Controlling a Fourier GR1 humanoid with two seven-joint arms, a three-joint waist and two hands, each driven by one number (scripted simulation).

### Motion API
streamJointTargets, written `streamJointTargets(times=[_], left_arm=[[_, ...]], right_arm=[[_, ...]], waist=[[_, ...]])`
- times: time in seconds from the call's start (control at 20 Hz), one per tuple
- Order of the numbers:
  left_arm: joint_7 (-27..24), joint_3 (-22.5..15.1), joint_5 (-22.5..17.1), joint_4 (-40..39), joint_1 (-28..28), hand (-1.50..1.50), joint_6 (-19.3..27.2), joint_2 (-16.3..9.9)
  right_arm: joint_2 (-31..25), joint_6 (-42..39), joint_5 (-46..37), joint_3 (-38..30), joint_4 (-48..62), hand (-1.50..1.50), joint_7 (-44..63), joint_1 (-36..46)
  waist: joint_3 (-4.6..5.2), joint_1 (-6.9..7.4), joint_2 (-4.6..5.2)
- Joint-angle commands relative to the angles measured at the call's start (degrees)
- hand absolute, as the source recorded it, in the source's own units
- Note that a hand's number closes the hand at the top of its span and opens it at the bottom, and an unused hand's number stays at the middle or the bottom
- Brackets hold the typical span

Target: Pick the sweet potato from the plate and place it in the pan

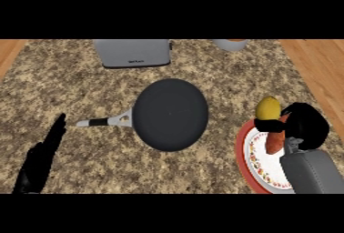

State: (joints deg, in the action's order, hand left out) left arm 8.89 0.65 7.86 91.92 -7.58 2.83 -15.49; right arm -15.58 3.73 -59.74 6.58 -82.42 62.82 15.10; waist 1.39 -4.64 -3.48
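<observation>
Your orange-red, elongated sweet potato (275, 142) lies on the round white plate with a red rim (246, 166) at the bench's right side, with your right black robot hand (304, 125) curled around it. A yellow lemon (267, 108) sits just beyond. The round dark pan (170, 114) sits mid-bench (80, 91). Your left robot hand (42, 157) rests open, far left.

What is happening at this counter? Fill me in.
The robot's right hand is curled around a sweet potato over the red-rimmed plate, next to a lemon. The dark pan sits empty mid-counter. The left hand rests open at the lower left.
</observation>
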Motion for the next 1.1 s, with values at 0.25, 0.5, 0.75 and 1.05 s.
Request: streamJointTargets(times=[0.25,0.5,0.75,1.05], left_arm=[[-1.00,-1.18,0.60,0.90,-0.41,0.00,-0.54,0.07],[0.06,-2.17,0.76,1.19,3.49,0.00,-0.37,1.25],[-3.14,-4.07,1.50,0.86,1.73,0.00,-0.25,2.79],[-1.91,-4.86,2.17,-0.61,5.88,0.00,-0.58,3.19]], right_arm=[[12.21,-1.97,-27.78,10.09,-12.77,1.50,20.39,5.31],[15.39,-0.69,-33.02,10.99,-13.55,1.50,22.33,7.16],[15.51,4.47,-30.25,5.86,-9.56,1.50,22.37,9.33],[15.55,11.28,-23.87,1.14,2.51,1.50,22.38,13.76]], waist=[[-0.78,2.78,1.45],[-1.28,4.83,3.06],[-1.42,7.10,3.78],[-1.52,8.17,4.78]])
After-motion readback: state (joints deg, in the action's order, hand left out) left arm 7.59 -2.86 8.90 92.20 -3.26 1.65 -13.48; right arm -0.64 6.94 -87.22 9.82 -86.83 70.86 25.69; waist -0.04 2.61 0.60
